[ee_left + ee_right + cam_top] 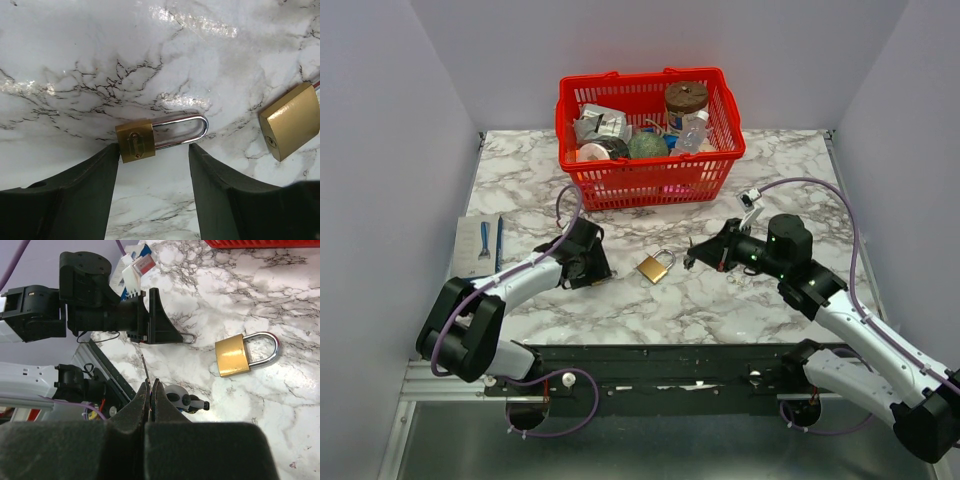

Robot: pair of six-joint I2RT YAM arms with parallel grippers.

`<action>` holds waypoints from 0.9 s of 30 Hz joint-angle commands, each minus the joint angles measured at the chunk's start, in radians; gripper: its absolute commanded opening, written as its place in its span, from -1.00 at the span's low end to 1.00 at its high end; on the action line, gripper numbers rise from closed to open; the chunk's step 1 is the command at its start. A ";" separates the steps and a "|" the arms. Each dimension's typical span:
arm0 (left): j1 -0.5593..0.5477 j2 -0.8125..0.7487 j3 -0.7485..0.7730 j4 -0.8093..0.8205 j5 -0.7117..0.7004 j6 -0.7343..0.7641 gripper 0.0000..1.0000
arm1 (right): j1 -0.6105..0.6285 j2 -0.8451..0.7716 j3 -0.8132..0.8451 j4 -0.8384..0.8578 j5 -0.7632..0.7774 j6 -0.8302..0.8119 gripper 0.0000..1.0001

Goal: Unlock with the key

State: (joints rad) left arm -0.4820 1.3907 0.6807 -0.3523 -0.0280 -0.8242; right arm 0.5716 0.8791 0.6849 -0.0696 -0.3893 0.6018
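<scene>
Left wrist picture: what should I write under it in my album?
Open left gripper poised at a small brass padlock on the marble table, a bigger padlock off to the side.

Red plastic basket (650,182) at far middle of marble table (520,170), close to back wall. Inside: jar with brown lid (687,98) at back right, clear bottle (696,130) just beside it, green ball (647,146) near middle, crumpled silver packet (600,124) toward left (rest too jumbled to name). Flat pack with blue tools (480,245) lies at table's left edge, well apart from basket
</scene>
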 commanded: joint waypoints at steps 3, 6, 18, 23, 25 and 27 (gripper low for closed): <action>-0.033 0.068 -0.036 -0.060 0.091 -0.035 0.31 | -0.006 0.009 0.036 -0.001 -0.016 -0.014 -0.99; -0.049 0.073 -0.024 -0.048 0.108 -0.064 0.31 | -0.007 0.024 0.045 -0.002 -0.020 -0.017 -0.99; -0.102 0.048 0.033 -0.091 0.065 -0.081 0.30 | -0.004 0.087 0.087 0.004 -0.049 -0.037 -0.99; -0.102 -0.016 0.057 -0.165 -0.012 -0.069 0.31 | -0.006 0.090 0.087 0.010 -0.048 -0.045 -0.99; -0.102 -0.012 0.060 -0.163 -0.015 -0.072 0.31 | -0.006 0.092 0.088 0.014 -0.051 -0.046 -0.99; -0.101 0.017 0.068 -0.166 -0.016 -0.069 0.31 | -0.006 0.089 0.090 0.014 -0.049 -0.053 -0.99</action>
State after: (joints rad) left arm -0.5781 1.3991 0.7242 -0.4603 0.0071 -0.9016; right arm 0.5716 0.9653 0.7380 -0.0700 -0.4141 0.5739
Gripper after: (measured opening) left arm 0.655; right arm 0.016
